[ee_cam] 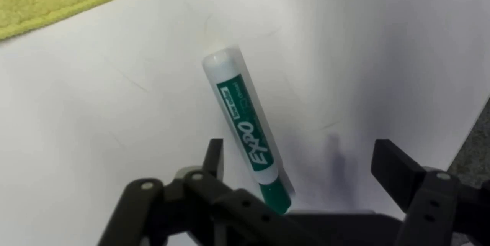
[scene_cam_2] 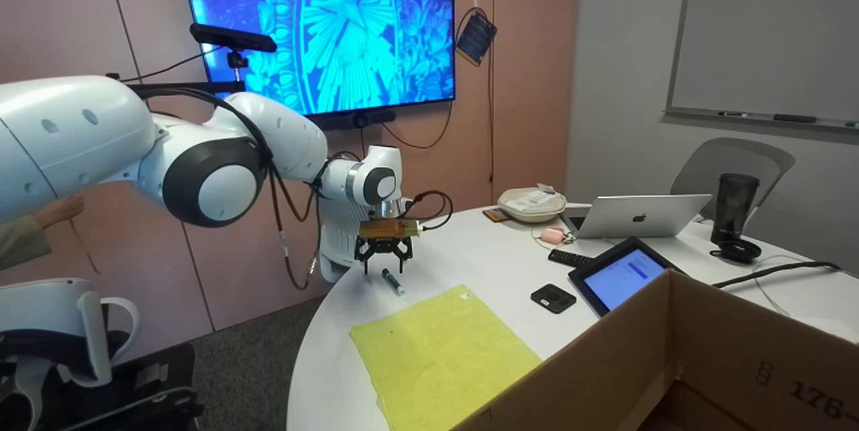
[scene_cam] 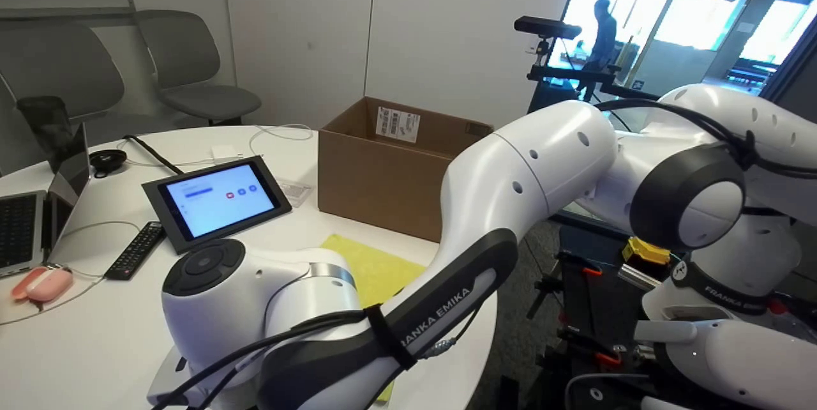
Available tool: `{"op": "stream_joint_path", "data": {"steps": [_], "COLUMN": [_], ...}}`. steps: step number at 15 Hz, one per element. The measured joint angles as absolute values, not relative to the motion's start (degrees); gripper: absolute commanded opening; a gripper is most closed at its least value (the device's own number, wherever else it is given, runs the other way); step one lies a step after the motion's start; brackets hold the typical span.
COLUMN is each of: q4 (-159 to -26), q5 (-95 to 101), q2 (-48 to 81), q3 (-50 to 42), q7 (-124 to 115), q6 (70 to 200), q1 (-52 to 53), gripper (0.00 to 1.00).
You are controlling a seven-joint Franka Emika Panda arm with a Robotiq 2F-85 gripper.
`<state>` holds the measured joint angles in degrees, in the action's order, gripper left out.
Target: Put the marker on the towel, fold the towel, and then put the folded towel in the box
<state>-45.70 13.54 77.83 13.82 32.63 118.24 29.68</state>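
Note:
A green-and-white marker (ee_cam: 247, 123) lies on the white table, close to the edge of the towel (ee_cam: 57, 0). Above it hovers my gripper (ee_cam: 298, 150), jaws wide apart; in the wrist view the marker's cap end shows between the fingers, nearer the left one, with nothing gripped. In an exterior view the gripper (scene_cam_2: 384, 271) points down over the marker (scene_cam_2: 393, 282). The yellow-green towel (scene_cam_2: 443, 357) is spread flat, partly hidden by the box (scene_cam_2: 590, 370). This open cardboard box (scene_cam: 376, 180) with a white label stands beyond the towel. My gripper's fingers are out of frame in the other exterior view.
A black tablet (scene_cam: 220, 199), a remote (scene_cam: 135, 250), a laptop (scene_cam_2: 637, 216), a pink earbud case (scene_cam: 50, 284) and a small black device (scene_cam_2: 553, 298) sit on the table. A dark tumbler (scene_cam_2: 735, 206) and a bowl (scene_cam_2: 531, 206) stand farther off. The table's rounded edge runs near the marker.

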Motion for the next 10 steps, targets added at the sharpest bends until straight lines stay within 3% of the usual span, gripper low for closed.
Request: {"op": "stream_joint_path", "data": {"steps": [10], "q4": [-36.3], "q5": [13.0], "q2": [84.9], "q3": [11.5], "q7": [29.5], "q6": [117.6], "q1": [30.9], "gripper": [1.00]}}
